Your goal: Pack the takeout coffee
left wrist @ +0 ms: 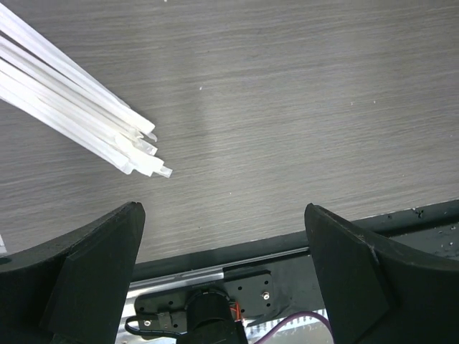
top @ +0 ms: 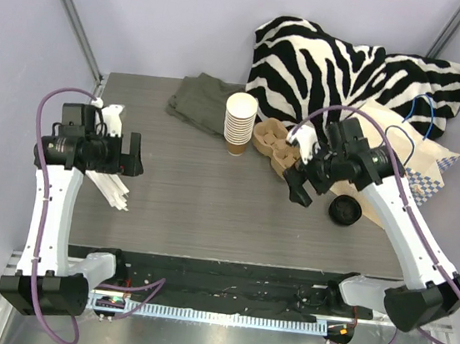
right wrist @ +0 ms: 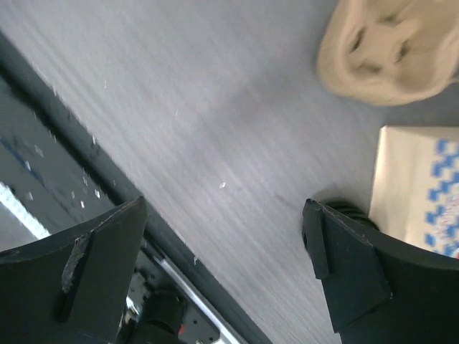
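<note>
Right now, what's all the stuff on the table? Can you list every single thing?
zebra cloth: one, black and white, crumpled at the back right
green cloth: one, olive, back middle
cup stack: one tall stack, cream with a brown bottom, beside the green cloth
cup carrier: one, tan cardboard, just right of the cup stack
paper bag: one, tan with blue checks, far right
black lids: one small stack, black, right side, near the paper bag
straws: a bunch, white, left side
left tool: one, black, open, over the table by the straws
right tool: one, black, open, between carrier and lids
</note>
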